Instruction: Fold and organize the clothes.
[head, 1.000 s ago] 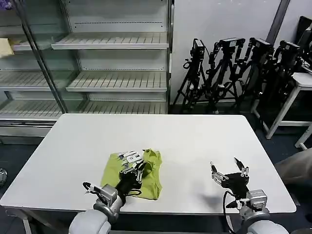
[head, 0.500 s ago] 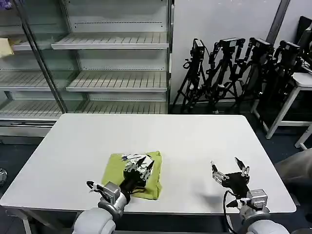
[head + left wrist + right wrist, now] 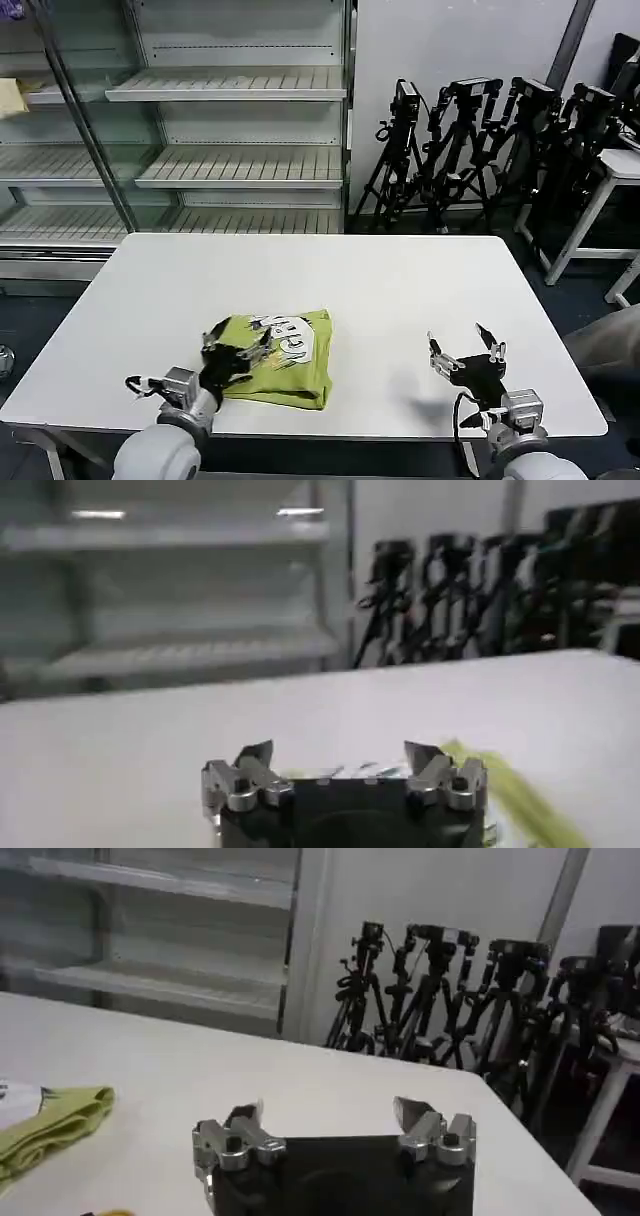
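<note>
Lime-green T-shirt (image 3: 282,358) lies folded near the white counter's (image 3: 400,290) front edge; the left hand (image 3: 232,352), released, sits at its left edge but well clear above the fold. Right hand (image 3: 466,349) waits released, well apart.

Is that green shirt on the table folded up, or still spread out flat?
Folded. The T-shirt lies as a compact, roughly square bundle with no sleeves sticking out, and a doubled edge shows along its near side.
</note>
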Robot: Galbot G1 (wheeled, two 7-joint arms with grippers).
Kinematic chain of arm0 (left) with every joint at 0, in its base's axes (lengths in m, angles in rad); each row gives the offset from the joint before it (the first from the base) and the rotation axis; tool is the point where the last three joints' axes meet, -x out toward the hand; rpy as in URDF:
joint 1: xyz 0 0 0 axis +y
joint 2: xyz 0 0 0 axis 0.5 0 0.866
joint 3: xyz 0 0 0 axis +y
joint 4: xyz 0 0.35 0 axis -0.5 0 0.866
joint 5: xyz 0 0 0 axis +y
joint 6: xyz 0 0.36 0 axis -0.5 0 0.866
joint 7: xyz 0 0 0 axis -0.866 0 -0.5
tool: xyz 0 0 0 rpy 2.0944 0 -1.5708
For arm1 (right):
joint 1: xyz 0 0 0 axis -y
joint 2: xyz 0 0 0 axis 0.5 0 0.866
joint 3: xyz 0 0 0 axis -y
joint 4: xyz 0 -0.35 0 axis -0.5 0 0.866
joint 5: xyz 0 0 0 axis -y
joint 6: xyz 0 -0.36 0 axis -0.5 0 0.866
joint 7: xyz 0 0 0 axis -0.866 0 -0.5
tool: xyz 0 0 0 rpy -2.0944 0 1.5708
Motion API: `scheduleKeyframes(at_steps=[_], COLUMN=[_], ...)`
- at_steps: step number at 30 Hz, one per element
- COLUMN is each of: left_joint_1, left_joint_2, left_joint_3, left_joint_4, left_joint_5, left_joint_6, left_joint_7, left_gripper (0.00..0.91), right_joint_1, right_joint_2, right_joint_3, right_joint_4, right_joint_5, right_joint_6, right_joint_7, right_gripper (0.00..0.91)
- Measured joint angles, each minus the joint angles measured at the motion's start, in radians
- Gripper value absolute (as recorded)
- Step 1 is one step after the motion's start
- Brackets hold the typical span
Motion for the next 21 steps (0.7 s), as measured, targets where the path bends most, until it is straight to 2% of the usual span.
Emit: scheduleKeyframes(at_steps=[9,10,12,21], left_joint_1=[-0.007,-0.007,-0.006,0.003], left_joint_2=[-0.001,-0.001,-0.003,-0.009], left_joint_3=[-0.034,-0.035,-0.037,-0.057], left_joint_4=[0.082,0.089,0.102,0.123], left_joint_5=[-0.09,-0.096,-0.104,-0.184], left_joint_6=[0.026,0.028,0.031,0.037], left_joint_7=[-0.04,-0.042,-0.046,-0.054], left_gripper=[0.907,0.856,0.02,0.02], right_joint_1=[-0.013,-0.014,-0.016,-0.019], right_joint_2=[-0.002,-0.002,-0.002,-0.006], right_joint_3=[0.003,0.003,0.003,0.01], right_joint_4=[0.017,0.019,0.023,0.032], right_joint_5=[-0.002,-0.002,-0.003,-0.003], right_joint_6=[0.0,0.0,-0.002,-0.003], right_joint_7=[0.0,0.0,0.001,0.002], right_gripper=[0.907,0.907,0.907,0.907])
